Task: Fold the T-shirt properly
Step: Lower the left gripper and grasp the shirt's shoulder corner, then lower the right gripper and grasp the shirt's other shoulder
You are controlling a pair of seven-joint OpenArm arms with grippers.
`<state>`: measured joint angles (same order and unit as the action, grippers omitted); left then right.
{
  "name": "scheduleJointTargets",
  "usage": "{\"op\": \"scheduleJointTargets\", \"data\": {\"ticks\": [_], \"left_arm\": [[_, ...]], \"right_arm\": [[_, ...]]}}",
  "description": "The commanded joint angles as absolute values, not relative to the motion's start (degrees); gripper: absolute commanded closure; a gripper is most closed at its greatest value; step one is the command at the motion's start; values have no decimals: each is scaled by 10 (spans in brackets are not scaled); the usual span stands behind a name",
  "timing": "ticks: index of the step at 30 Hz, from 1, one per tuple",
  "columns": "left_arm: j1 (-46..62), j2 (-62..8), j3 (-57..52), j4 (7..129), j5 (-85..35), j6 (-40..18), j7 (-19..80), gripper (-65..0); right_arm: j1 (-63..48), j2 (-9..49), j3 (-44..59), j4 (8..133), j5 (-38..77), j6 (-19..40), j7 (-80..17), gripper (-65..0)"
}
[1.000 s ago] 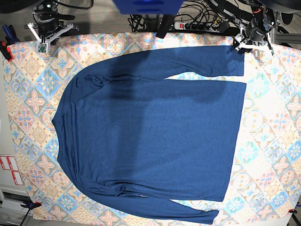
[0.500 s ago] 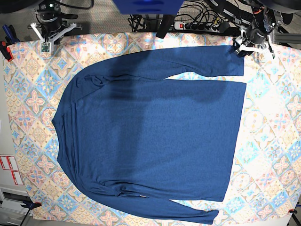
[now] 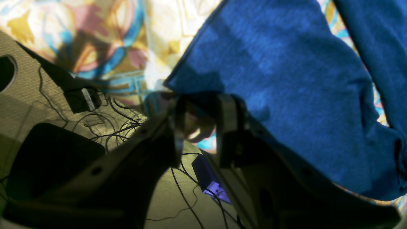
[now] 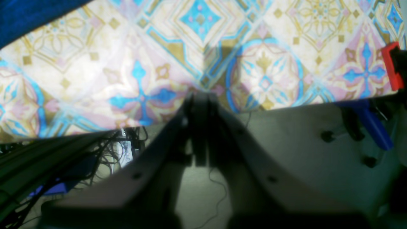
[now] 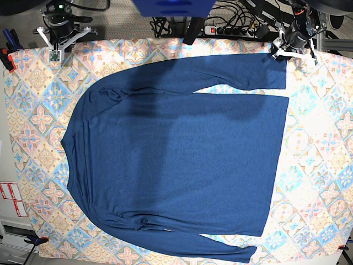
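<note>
Patterned counter [image 5: 320, 138] carries the flat T-shirt [image 5: 182, 160]; left pincer [image 3: 198, 109] part-open beside its cuff, right pincer [image 4: 200, 98] closed, empty

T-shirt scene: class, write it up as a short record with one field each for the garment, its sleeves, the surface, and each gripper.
garment: T-shirt, dark blue, long-sleeved, spread flat, unfolded
sleeves: both laid out along the body, cuffs toward the hem end
surface: patterned tablecloth under the shirt
left gripper: at the corner of the far sleeve's cuff, jaws apart, no fabric seen between them
right gripper: shut, empty, over the cloth's edge, away from the shirt
</note>
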<state>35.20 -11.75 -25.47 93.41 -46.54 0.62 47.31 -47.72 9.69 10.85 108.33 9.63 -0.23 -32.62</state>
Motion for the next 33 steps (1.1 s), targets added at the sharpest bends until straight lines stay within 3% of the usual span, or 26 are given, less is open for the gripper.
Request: {"op": "scheduleJointTargets", "data": {"ticks": [1, 16, 19, 23, 33], "left_arm": [[356, -124, -260, 931, -468, 5, 469, -173], [331, -109, -258, 909, -468, 5, 470, -180], [331, -109, -258, 909, -468, 5, 468, -129], [325, -108, -257, 909, -468, 5, 468, -4], [320, -108, -257, 909, -468, 5, 470, 0]], "right_arm": [[-483, 102, 111, 1091, 96, -4, -316, 0], [-483, 102, 111, 1091, 96, -4, -316, 0], [-483, 102, 111, 1091, 96, -4, -316, 0], [-483, 102, 111, 1091, 96, -4, -316, 0], [-482, 102, 111, 1091, 96, -4, -316, 0]]}}
